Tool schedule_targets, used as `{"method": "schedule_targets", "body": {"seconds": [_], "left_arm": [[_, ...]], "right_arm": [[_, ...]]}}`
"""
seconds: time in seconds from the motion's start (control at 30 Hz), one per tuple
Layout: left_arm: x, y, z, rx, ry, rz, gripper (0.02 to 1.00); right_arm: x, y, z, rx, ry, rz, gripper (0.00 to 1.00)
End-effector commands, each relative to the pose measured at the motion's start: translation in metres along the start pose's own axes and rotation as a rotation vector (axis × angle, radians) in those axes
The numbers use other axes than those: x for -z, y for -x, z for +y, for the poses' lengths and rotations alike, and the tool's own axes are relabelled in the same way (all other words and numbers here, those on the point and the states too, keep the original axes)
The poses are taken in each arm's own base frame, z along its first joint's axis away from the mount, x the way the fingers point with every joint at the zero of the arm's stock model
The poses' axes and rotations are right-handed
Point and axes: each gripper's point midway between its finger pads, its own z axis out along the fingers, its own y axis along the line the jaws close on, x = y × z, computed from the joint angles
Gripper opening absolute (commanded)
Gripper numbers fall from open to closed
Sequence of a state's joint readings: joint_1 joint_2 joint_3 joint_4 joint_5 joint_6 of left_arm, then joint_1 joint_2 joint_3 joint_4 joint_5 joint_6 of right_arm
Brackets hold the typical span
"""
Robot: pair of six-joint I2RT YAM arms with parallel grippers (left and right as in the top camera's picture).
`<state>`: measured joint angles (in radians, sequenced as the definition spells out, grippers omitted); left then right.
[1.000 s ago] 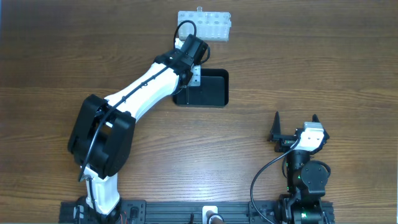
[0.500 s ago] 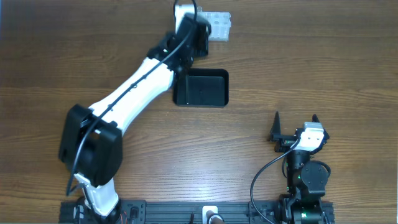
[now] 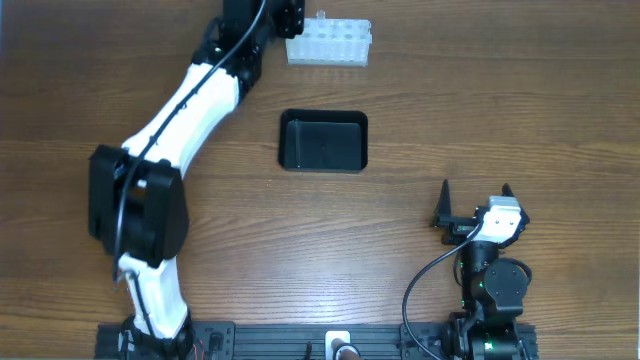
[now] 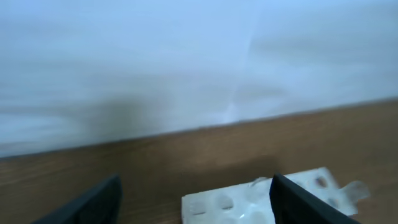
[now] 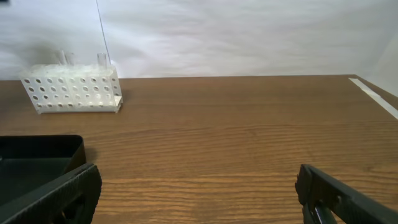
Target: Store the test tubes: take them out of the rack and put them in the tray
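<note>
White rack holding tubes at far edge of surface; tray mid-surface | left tool spread open near rack; right tool released | risk: off-centre descent could knock rack, tipping tubes.

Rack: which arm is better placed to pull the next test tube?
Left. The left tool hovers open at the rack; the right tool sits far off, near its own base.

Left arm swung off tray, up beside rack
</note>
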<state>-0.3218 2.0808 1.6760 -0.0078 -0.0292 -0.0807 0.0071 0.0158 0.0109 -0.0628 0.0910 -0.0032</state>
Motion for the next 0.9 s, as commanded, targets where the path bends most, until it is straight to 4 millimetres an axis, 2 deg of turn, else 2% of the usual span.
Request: {"method": "schedule_targets", "body": {"seconds": [0.03,0.23,0.9], "left_arm": [[-0.029,-0.01,-0.031,-0.077,-0.178,0.02,0.746],[-0.05,-0.026,-0.035,-0.076,-0.196,0.043,0.733],[-0.07,-0.05,-0.045,-0.082,-0.213,0.046,0.689]], "right_arm": [[0.0,-0.002,-0.001,-0.003,-0.002,0.0,0.993],[0.0,-0.002,-0.001,-0.003,-0.002,0.0,0.991],[0.0,-0.002,-0.001,-0.003,-0.002,0.0,0.993]]}}
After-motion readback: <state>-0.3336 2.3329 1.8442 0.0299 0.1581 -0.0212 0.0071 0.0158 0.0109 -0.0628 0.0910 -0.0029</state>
